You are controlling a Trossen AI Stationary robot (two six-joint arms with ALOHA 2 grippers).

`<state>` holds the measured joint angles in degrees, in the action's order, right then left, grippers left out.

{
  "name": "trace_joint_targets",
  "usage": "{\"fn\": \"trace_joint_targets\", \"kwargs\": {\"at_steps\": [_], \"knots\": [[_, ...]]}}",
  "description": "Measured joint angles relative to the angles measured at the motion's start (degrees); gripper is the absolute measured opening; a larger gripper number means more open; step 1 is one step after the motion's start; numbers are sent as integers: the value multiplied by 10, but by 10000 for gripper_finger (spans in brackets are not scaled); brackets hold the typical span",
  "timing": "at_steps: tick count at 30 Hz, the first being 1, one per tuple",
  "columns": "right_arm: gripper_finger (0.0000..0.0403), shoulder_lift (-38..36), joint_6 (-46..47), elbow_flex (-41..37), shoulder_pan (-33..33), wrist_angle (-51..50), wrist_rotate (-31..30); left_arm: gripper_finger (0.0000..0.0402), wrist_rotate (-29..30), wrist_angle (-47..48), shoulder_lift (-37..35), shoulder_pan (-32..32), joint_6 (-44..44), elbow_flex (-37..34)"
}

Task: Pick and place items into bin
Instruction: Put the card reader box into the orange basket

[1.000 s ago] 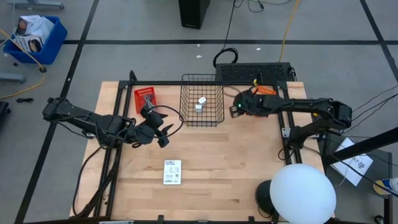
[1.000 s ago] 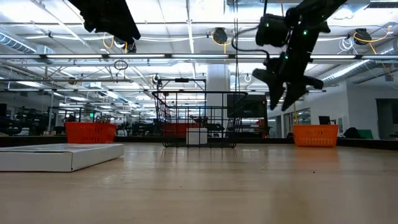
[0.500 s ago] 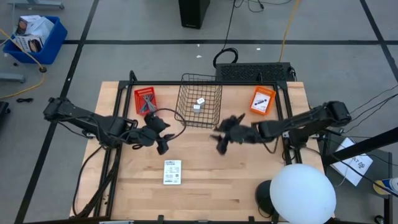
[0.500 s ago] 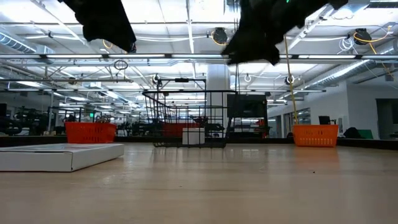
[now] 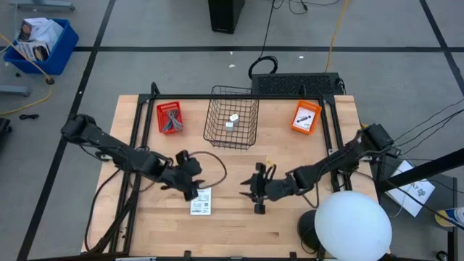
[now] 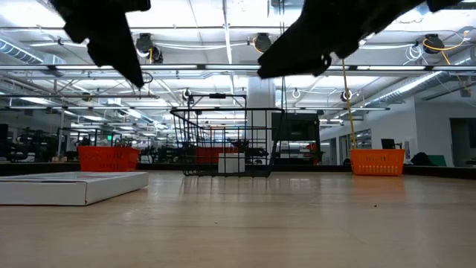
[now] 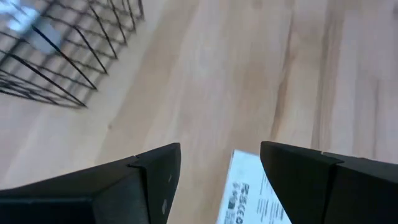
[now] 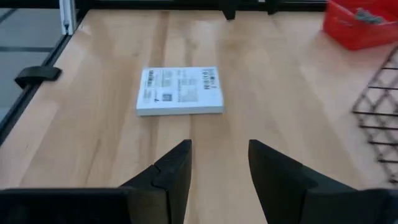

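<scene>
One white printed packet (image 5: 201, 201) lies flat on the wooden table near its near edge, also seen as the packet (image 8: 180, 91) and the packet (image 6: 74, 186). Two tiny white cubes (image 5: 231, 121) sit inside the black wire basket (image 5: 232, 125) at the far middle. My left gripper (image 5: 193, 185) hangs part open high above the packet's far end (image 7: 255, 193). My right gripper (image 5: 255, 191) hovers part open to the packet's right, fingers pointing at it. No teal pen or grey stick shows.
A small red bin (image 5: 170, 117) holding grey bits stands left of the basket. An orange bin (image 5: 305, 117) stands to its right. A white round lamp head (image 5: 353, 226) covers the table's near right corner. Bare wood lies between the basket and the packet.
My right gripper has swung from beside the basket's right side toward the near edge and leftward, ending near the packet. My left gripper has moved toward the near edge and slightly right, over the packet. The basket has shifted a little toward the table's left.
</scene>
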<state>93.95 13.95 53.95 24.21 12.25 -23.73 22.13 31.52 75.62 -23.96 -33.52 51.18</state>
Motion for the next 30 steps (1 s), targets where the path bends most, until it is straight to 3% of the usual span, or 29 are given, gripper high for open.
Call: {"fn": "trace_joint_targets", "kwargs": {"at_steps": [9, 14, 20, 26, 30], "knots": [[150, 101, -11, 1, -6, 168, 71, 230, -22, 3, 89, -46, -40, 0], [141, 141, 5, 24, -13, 179, 76, 221, -41, 19, 105, -80, -86, 0], [98, 177, 40, 57, -15, 178, 76, 151, -39, 29, 104, -117, -141, 0], [11, 185, 86, 61, -18, 161, 89, 57, -41, 69, 109, -137, -205, 0], [8, 185, 116, 61, -20, 153, 80, 8, -41, 98, 121, -145, -241, 0]]}}
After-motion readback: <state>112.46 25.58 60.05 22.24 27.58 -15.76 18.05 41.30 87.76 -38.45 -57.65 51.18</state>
